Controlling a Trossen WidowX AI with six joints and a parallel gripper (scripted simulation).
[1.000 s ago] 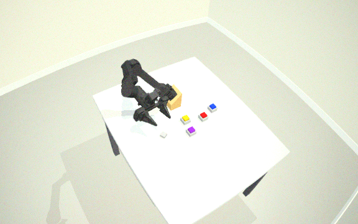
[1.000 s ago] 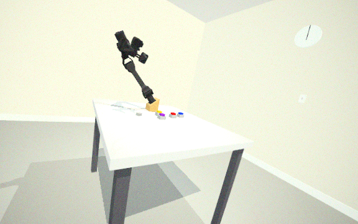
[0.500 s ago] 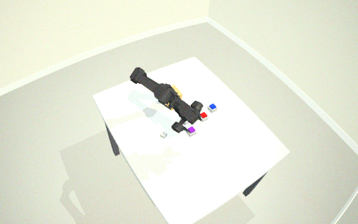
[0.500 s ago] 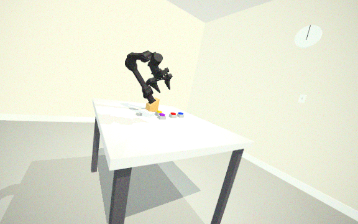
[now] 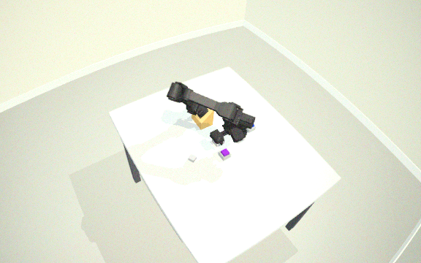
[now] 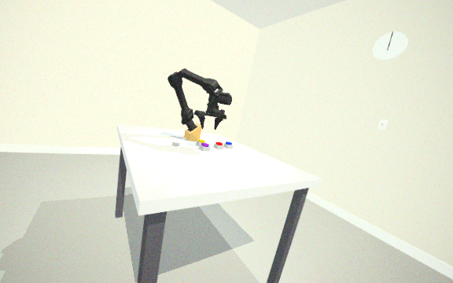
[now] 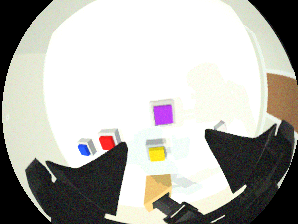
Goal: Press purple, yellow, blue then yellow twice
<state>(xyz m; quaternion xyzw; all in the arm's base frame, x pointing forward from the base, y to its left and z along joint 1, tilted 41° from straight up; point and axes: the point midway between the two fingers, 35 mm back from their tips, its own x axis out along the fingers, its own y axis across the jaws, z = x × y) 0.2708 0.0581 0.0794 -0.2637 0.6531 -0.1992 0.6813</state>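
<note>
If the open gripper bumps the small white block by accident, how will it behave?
The small white block looks tiny and squat beside the purple button, so it is probably light. It lies flat-faced on the table, so it would likely slide, not roll or tip.

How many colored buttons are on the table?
4: yellow button between the open gripper's fingers, purple button just beyond it, red button and blue button side by side off to one side.

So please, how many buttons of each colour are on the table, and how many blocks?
Purple button: 1
Yellow button: 1
Red button: 1
Blue button: 1
Small white block: 1
Total: 5 things, 4 buttons and 1 block
</note>
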